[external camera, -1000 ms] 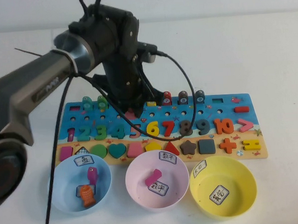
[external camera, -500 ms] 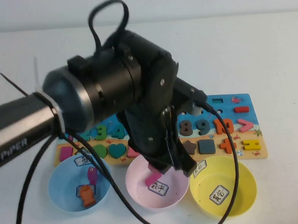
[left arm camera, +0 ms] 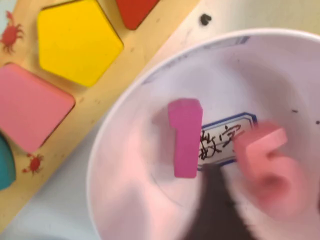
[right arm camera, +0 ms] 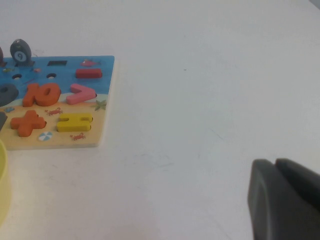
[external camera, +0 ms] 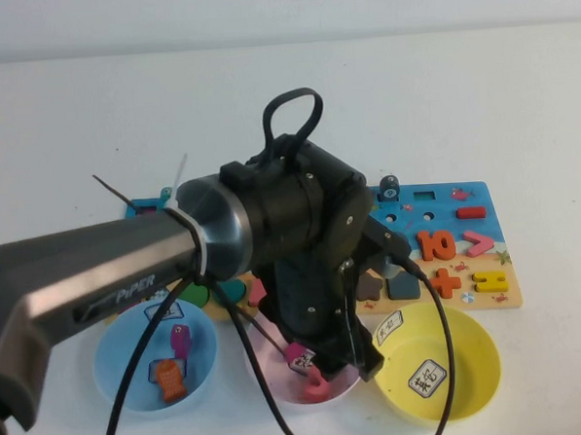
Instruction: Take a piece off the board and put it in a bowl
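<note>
The left arm is reaching across the board and hanging its left gripper over the pink bowl, low enough for a short drop. The piece, a pinkish "5", is lying loose inside that bowl beside a magenta block, so the fingers are evidently parted and holding nothing. The right gripper is sitting parked over bare table, well apart from the board; its fingers are shut. The white table is running back to a pale wall.
</note>
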Motion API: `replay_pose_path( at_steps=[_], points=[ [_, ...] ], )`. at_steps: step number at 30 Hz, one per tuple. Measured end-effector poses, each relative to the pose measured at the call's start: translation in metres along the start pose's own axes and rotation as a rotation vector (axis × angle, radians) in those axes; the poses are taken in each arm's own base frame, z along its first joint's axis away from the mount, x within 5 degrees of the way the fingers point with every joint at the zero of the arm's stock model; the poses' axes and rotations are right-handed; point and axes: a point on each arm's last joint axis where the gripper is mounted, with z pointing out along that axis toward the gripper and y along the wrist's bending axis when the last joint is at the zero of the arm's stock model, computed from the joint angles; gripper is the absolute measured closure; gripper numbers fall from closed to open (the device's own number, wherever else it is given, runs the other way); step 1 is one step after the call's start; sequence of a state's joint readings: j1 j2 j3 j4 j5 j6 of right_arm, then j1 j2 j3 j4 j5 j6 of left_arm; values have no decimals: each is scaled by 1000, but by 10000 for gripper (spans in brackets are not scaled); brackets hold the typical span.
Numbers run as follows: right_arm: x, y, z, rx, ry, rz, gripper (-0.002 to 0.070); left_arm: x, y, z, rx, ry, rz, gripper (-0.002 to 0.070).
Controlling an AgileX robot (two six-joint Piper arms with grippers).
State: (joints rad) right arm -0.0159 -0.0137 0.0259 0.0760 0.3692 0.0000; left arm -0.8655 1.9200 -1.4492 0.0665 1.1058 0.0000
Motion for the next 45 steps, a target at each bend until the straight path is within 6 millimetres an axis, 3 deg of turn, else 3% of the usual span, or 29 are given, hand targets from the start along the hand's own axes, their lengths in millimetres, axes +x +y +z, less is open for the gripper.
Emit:
replay_pose_path(
  at_steps=[3,6,9,13,16,22,25,31,40,43,45],
  points=[
    [0,0,0,0,0,0,694,-1,1,1,-6,-6,11,189],
    [0,0,0,0,0,0,694,-1,2,-3,-24,-24,21,171],
    [0,0,0,0,0,0,694,1,5,-18,-48,-102,33,255],
    [0,0,0,0,0,0,694,15,7,-52,-71,-317,45,537],
    [0,0,0,0,0,0,694,38,7,-70,-73,-465,51,636],
    [0,0,0,0,0,0,694,95,5,-96,-75,-659,52,669],
    [0,0,0,0,0,0,694,126,5,-112,-55,-700,-27,671],
    [0,0,0,0,0,0,694,168,9,-144,-79,-744,-84,673],
    [0,0,0,0,0,0,694,197,16,-151,-143,-715,-150,677],
    [0,0,0,0,0,0,694,202,16,-139,-160,-785,-120,677],
    [0,0,0,0,0,0,694,209,17,-121,-163,-871,-107,677]
  ],
)
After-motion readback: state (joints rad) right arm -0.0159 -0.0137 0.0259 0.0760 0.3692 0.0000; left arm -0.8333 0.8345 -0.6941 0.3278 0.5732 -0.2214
